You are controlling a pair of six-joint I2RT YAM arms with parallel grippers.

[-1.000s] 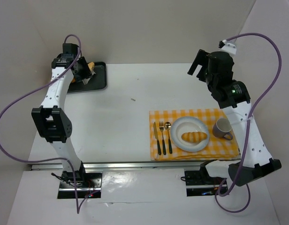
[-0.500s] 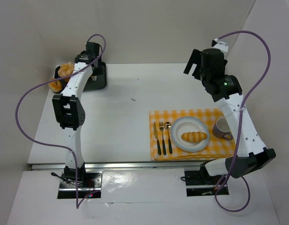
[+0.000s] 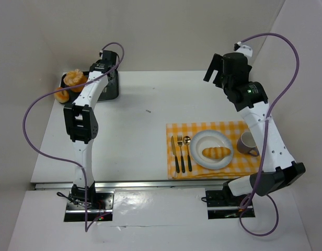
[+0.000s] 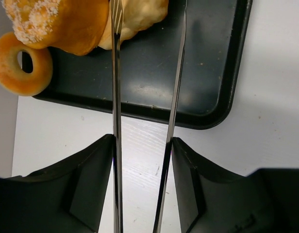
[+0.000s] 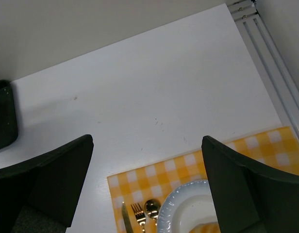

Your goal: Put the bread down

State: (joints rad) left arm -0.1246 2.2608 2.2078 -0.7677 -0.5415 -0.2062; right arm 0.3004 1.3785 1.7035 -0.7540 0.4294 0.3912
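A golden bread roll (image 3: 217, 152) lies on the white plate (image 3: 203, 140) on the yellow checked mat (image 3: 176, 130). More bread sits at the left end of the black tray (image 3: 110, 90): a sugared bun (image 3: 73, 78) and a ring doughnut (image 3: 61, 95). In the left wrist view the bun (image 4: 57, 22), a pale piece (image 4: 140, 14) and the doughnut (image 4: 21, 70) show over the tray (image 4: 198, 73). My left gripper (image 3: 107, 73) (image 4: 142, 145) carries long metal tongs, blades apart, nothing between. My right gripper (image 3: 216, 68) (image 5: 147, 179) is wide open, high above the table.
A knife (image 3: 174, 154), fork (image 3: 180, 151) and spoon (image 3: 187, 151) lie left of the plate, and a grey cup (image 3: 248, 143) stands to its right. The doughnut hangs over the tray's left rim. Walls close in the table at the back and sides.
My left arm has swung right over the tray, uncovering the bun and doughnut at its left end. My right arm has shifted slightly left. The roll on the plate has not moved.
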